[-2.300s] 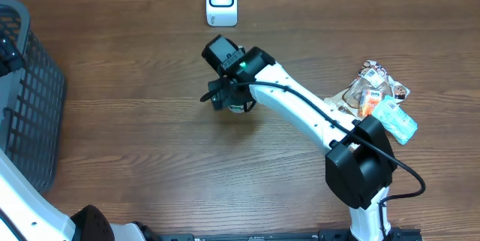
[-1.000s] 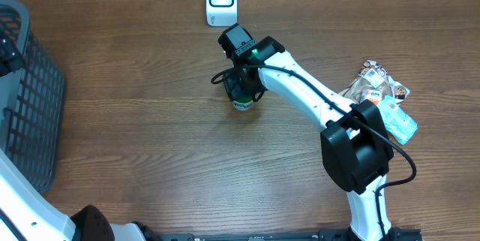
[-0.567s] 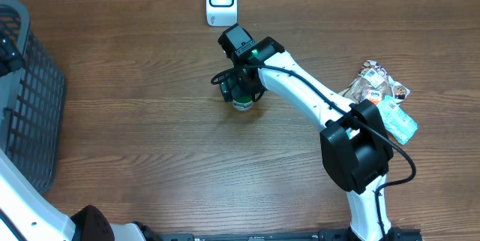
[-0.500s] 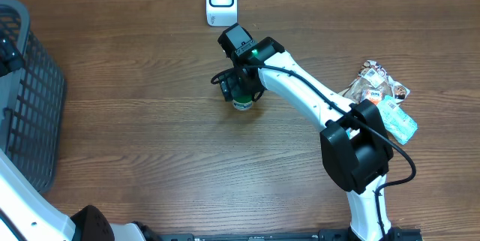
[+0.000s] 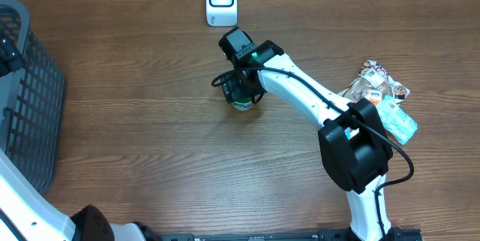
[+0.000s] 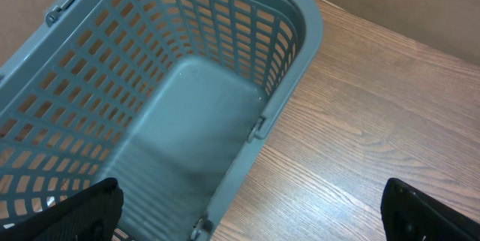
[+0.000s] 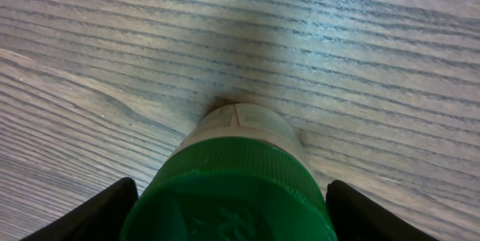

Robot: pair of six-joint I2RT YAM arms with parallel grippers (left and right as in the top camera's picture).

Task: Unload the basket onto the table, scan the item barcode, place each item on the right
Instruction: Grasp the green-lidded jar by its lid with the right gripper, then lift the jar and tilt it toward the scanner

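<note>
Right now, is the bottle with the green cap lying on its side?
No, the bottle stands upright on the table, base down on the wood.

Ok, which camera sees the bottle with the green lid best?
The right wrist view: the bottle fills it up close, with its green lid nearest the camera. Overhead it is only a small green-and-white bit peeking out under the right hand. The left wrist view shows just the basket, no bottle.

A gray plastic basket (image 5: 37, 98) with lots of little holes sits at the left edge of the brown wood table (image 5: 150, 158). Far away on the right lies a small pile of snack packets (image 5: 375, 89). A blue and white packet (image 5: 395, 118) touches the pile.
</note>
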